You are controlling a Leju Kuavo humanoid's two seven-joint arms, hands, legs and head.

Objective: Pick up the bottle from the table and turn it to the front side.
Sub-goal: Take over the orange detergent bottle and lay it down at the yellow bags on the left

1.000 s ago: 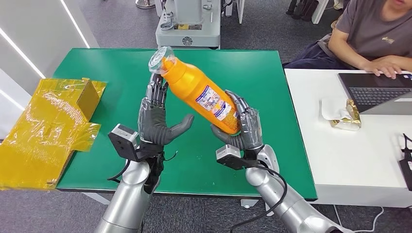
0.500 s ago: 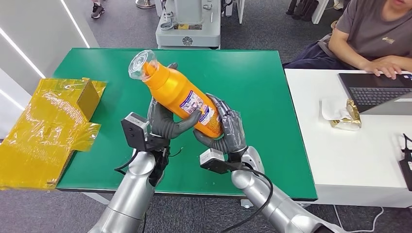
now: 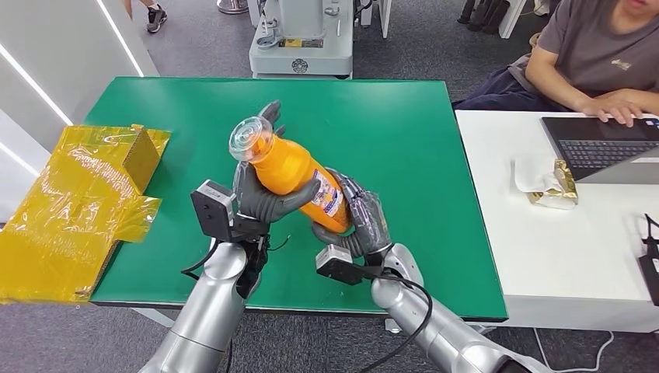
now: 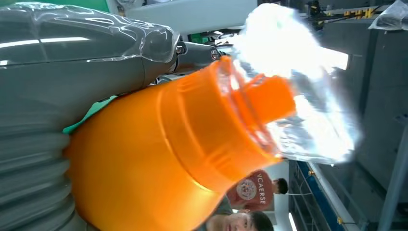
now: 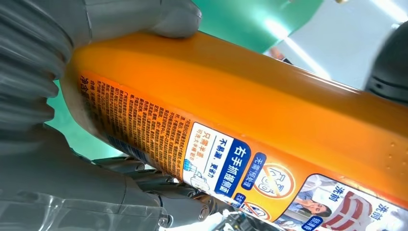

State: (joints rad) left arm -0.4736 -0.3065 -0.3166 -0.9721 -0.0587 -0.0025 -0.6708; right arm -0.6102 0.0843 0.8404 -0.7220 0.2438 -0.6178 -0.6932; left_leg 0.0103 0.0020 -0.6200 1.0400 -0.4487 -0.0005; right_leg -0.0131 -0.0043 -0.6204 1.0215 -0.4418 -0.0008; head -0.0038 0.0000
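While the bottle (image 3: 299, 175) is raised above the green table (image 3: 404, 132), it is gripped by the right hand, with the left hand joining in. The left hand (image 3: 260, 194) is still closing around the upper body of the bottle, its thumb (image 3: 299, 196) laid across the orange side and its fingers (image 3: 268, 116) reaching up behind the neck. The right hand (image 3: 357, 221) is closed around the lower body, just beside the left hand, with the base cradled in its palm. The bottle is held tilted, its clear cap (image 3: 250, 138) at the far end from the right hand and pointing up and away from both wrists. A printed label (image 3: 330, 198) is seen between the 2 hands (its text is legible in the right wrist view (image 5: 226, 163), where it lies next to the ribbed cover of that hand). In the left wrist view the orange shoulder (image 4: 159, 159) is pressed against the grey thumb (image 4: 86, 43), and the clear cap (image 4: 298, 96) extends past the fingertips. No part of the bottle is in contact with the table. Well apart from the left hand, on its outer side, yellow packaging (image 3: 78, 210) overhangs the table's edge. Beyond the right hand, a person (image 3: 598, 54) is seated at a white desk (image 3: 559, 256) with a laptop (image 3: 606, 148).
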